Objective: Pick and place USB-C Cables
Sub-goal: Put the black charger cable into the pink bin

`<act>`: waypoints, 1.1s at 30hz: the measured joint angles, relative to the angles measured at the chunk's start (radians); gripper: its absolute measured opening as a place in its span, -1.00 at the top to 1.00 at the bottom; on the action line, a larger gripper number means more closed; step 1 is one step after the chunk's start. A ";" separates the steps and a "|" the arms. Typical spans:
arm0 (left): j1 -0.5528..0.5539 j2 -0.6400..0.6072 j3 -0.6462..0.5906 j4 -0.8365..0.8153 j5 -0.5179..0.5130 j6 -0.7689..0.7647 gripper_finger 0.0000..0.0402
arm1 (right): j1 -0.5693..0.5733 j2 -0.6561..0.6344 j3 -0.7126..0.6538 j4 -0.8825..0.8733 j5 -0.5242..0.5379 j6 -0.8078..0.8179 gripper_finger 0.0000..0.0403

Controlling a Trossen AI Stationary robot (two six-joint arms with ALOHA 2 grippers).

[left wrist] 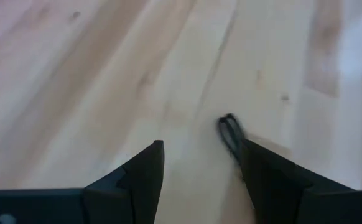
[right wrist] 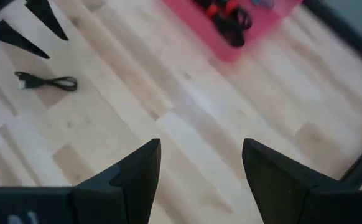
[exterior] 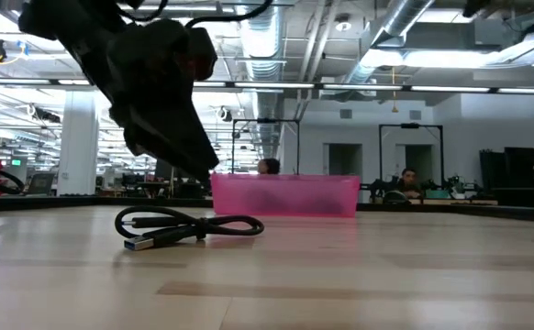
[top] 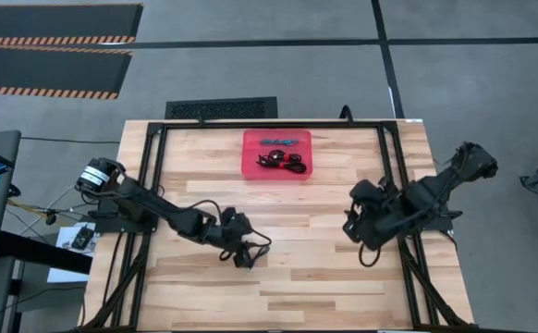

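Note:
One black USB-C cable [exterior: 189, 226] lies flat on the wood as a loose loop, also seen in the right wrist view [right wrist: 47, 81]. My left gripper [left wrist: 203, 149] hovers open just above it, fingers pointing down. One looped end of the cable [left wrist: 229, 130] shows beside one finger, and nothing touches. In the high view this gripper [top: 244, 255] is at the table's middle, toward the near side. The translucent red tray [top: 253, 169] sits at the far middle and holds a light blue cable [top: 278, 141] and a red-and-black bundle [top: 283, 163]. My right gripper [right wrist: 201, 144] waits open over bare wood at the right.
A black metal frame [top: 158, 166] runs along the table's left, far and right sides. Bare wood lies between the loose cable and the tray. Beyond the table's far edge the low view shows a workshop hall with people [exterior: 269, 167] far off.

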 joint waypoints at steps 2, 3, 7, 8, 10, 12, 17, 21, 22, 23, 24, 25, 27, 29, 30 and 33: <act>-0.009 0.000 0.000 0.009 0.007 -0.031 0.04 | 0.021 0.000 -0.019 0.034 0.000 0.004 -0.24; -0.015 0.000 0.000 0.008 0.005 -0.046 0.04 | 0.032 0.000 -0.027 0.047 0.001 -0.002 -0.24; -0.041 0.000 0.000 0.007 -0.001 -0.136 0.04 | 0.063 0.000 -0.052 0.063 0.003 -0.032 -0.24; -0.051 0.000 0.000 0.009 -0.011 -0.176 0.04 | 0.068 -0.001 -0.055 0.068 0.003 -0.042 -0.24; -0.073 0.000 0.000 0.014 -0.047 -0.221 0.04 | 0.074 -0.001 -0.059 0.070 0.006 -0.055 -0.24; -0.092 0.000 0.000 0.009 -0.090 -0.226 0.04 | 0.081 -0.001 -0.060 0.073 0.015 -0.058 -0.24; -0.119 0.000 0.000 0.006 -0.216 -0.217 0.04 | 0.114 -0.001 -0.081 0.088 0.025 -0.058 -0.24; -0.120 0.000 0.000 0.007 -0.271 -0.230 0.04 | 0.149 0.000 -0.103 0.114 0.013 -0.050 -0.24; -0.120 0.000 0.000 0.008 -0.285 -0.234 0.04 | 0.156 -0.001 -0.107 0.119 0.007 -0.047 -0.24; -0.120 0.000 0.000 0.009 -0.298 -0.234 0.04 | 0.163 0.000 -0.111 0.122 0.003 -0.043 -0.24; -0.120 0.000 0.000 0.010 -0.308 -0.234 0.04 | 0.171 0.000 -0.113 0.125 0.002 -0.037 -0.24; -0.120 0.000 0.000 0.009 -0.313 -0.234 0.04 | 0.179 0.000 -0.115 0.125 0.003 -0.029 -0.24; -0.120 0.000 0.000 0.009 -0.315 -0.225 0.04 | 0.190 0.000 -0.115 0.125 0.003 -0.026 -0.24; -0.120 0.000 0.000 0.009 -0.315 -0.224 0.04 | 0.197 0.000 -0.115 0.125 0.003 -0.025 -0.24; -0.120 0.000 0.000 0.010 -0.315 -0.224 0.04 | 0.199 0.000 -0.115 0.125 0.003 -0.025 -0.24; -0.120 0.000 0.000 0.009 -0.311 -0.220 0.04 | 0.204 0.000 -0.115 0.126 0.003 -0.024 -0.24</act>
